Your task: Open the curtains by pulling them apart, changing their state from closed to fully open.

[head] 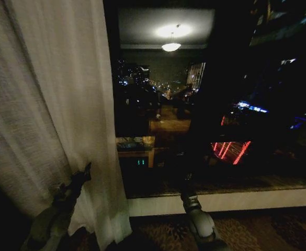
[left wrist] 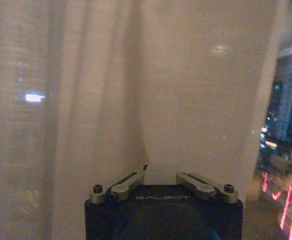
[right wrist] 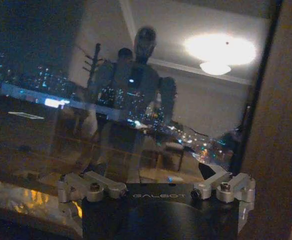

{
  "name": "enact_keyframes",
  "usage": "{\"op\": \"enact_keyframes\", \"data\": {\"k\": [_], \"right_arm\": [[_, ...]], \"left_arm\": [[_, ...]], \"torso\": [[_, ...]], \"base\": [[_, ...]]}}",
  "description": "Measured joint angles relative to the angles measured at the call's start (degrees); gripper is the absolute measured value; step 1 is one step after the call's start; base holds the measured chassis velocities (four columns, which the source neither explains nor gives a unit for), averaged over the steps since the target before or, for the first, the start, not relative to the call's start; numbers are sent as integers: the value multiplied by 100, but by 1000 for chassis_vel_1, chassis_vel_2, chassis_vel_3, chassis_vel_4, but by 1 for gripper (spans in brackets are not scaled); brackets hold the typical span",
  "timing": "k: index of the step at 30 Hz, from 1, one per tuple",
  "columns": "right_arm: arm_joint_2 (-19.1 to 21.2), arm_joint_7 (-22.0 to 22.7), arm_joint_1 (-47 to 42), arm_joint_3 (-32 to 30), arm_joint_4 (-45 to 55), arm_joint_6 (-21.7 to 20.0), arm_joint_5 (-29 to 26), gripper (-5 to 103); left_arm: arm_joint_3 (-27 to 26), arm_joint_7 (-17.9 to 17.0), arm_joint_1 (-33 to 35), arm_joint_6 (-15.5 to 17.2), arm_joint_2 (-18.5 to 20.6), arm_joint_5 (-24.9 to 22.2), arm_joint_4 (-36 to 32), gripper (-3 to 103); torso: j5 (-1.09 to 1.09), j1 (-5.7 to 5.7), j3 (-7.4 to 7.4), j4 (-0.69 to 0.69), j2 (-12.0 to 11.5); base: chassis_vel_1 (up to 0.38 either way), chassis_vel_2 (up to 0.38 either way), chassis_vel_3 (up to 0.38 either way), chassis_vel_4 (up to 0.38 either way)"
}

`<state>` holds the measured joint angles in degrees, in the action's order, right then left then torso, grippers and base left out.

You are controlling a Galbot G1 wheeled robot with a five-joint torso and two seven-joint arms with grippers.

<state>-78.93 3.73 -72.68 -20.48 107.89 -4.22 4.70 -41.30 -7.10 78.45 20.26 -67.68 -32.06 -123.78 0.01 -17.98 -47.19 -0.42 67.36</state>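
Window: large dark pane, night city lights outside, ceiling lamp reflected near top, taking up everything right of the curtain. Pale sill running along its base, patterned carpet below that.

Curtain: sheer cream-white panel, bunched in vertical pleats left of the window, inner edge hanging just at the window's left frame, hem reaching down to the carpet. Glass right of that edge fully exposed. Seen from the left wrist camera as curtain with soft folds, a strip of lit street visible past its free edge.

Left arm: raised from below the sill line, left gripper pressed into the lower curtain folds, left of the window's left frame. Wrist view: left gripper fingers converging on a pinched pleat, fabric drawn into a peak between them — closed on the curtain.

Right arm: reaching up in front of the window near its middle, right gripper just above the sill, well apart from the curtain. Wrist view: right gripper facing the glass, robot's own reflection in the pane, fingers spread wide with nothing between — open, holding nothing.
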Motion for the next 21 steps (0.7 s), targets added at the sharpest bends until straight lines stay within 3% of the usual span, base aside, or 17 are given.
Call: {"op": "enact_keyframes", "data": {"k": [6, 21], "right_arm": [[76, -5, -43, 1, 51, -23, 0, 100], [84, -48, -5, -13, 64, -46, 25, 100]], "left_arm": [[3, 109, 11, -92, -416, 295, 37, 0], [-82, 128, 135, -95, -323, 290, -49, 0]], "torso": [[-1, -1, 0, -2, 0], [0, -1, 0, -1, 0]], "base": [[0, 0, 0, 0], [0, 0, 0, 0]]}}
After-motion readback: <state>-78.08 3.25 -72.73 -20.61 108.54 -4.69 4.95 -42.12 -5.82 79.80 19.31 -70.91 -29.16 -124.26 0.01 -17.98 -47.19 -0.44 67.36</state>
